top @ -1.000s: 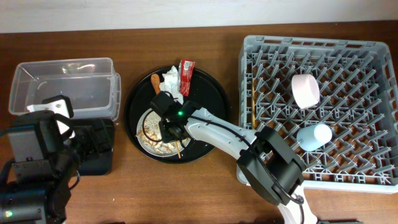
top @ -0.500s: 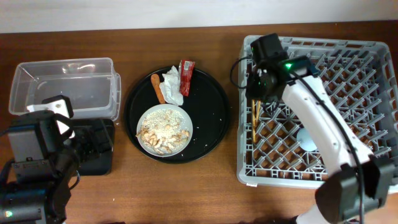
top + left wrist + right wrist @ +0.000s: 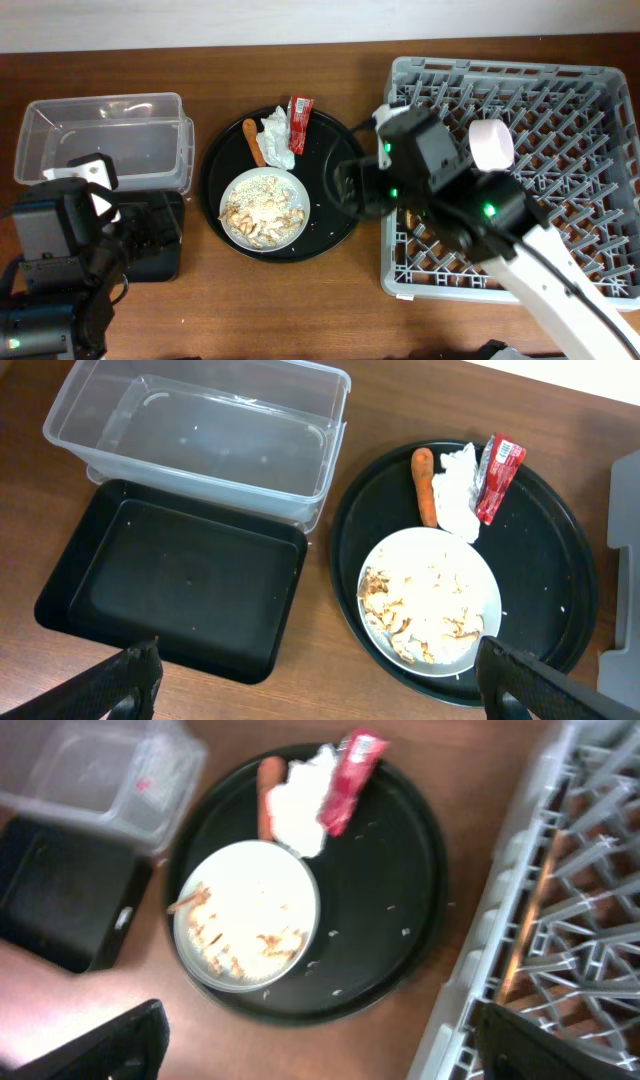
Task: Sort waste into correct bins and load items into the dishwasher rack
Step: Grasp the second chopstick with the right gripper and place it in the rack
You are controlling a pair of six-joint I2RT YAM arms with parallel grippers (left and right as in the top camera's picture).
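A white plate [image 3: 263, 208] of rice-like scraps sits on the round black tray [image 3: 335, 150]. Beside it lie a sausage piece [image 3: 253, 140], a crumpled napkin [image 3: 278, 135] and a red wrapper [image 3: 299, 110]. My right gripper [image 3: 347, 190] hangs open and empty over the tray's right edge, next to the grey rack [image 3: 560, 110]. The rack holds a white bowl [image 3: 490, 143] and chopsticks [image 3: 512, 965]; the cup is hidden under my arm. My left gripper [image 3: 325, 685] is open and empty above the shallow black bin [image 3: 170, 575], with the clear tub [image 3: 200, 435] behind it.
The right arm's body covers the rack's left and middle parts in the overhead view. Bare wooden table shows between the black bin and the round tray [image 3: 320, 660] and in front of the tray [image 3: 330, 1040].
The right gripper went from the plate, shut on a chopstick, to the rack's left side, let it go there, and has swung back open to the round tray's edge. Left arm unmoved.
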